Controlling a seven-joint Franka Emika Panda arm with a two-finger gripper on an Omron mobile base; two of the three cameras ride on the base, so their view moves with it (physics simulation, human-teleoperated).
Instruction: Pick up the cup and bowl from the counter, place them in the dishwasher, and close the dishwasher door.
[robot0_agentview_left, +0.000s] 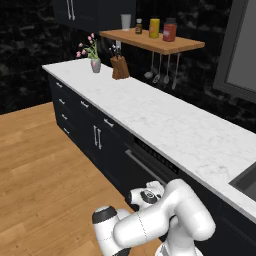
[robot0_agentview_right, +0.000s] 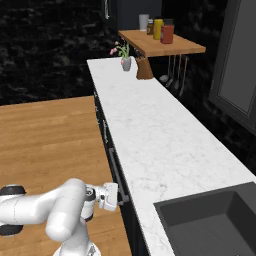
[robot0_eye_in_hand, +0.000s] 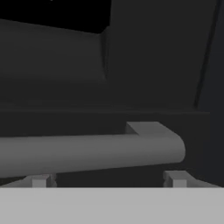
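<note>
The dishwasher door (robot0_agentview_left: 142, 175) stands upright and shut under the counter (robot0_agentview_left: 165, 120), below the dotted control strip (robot0_agentview_left: 152, 150). Its silver bar handle (robot0_eye_in_hand: 87, 153) runs across the hand view, very close, ending at the right. My gripper (robot0_eye_in_hand: 107, 179) is open, both fingertips (robot0_eye_in_hand: 175, 178) wide apart just under that bar, with nothing between them. From the right base view the gripper (robot0_agentview_right: 120, 195) sits low against the door front, at the near end of the handle (robot0_agentview_right: 115, 167). The cup and the bowl are out of view.
A wooden shelf (robot0_agentview_left: 150, 42) with jars hangs at the back, utensils (robot0_agentview_left: 162, 70) beneath it. A flower vase (robot0_agentview_left: 95, 64) and a knife block (robot0_agentview_left: 120, 67) stand at the counter's far end. A dark sink (robot0_agentview_right: 210, 225) lies near right. Black drawers (robot0_agentview_left: 75, 107) and wood floor (robot0_agentview_left: 45, 170) lie left.
</note>
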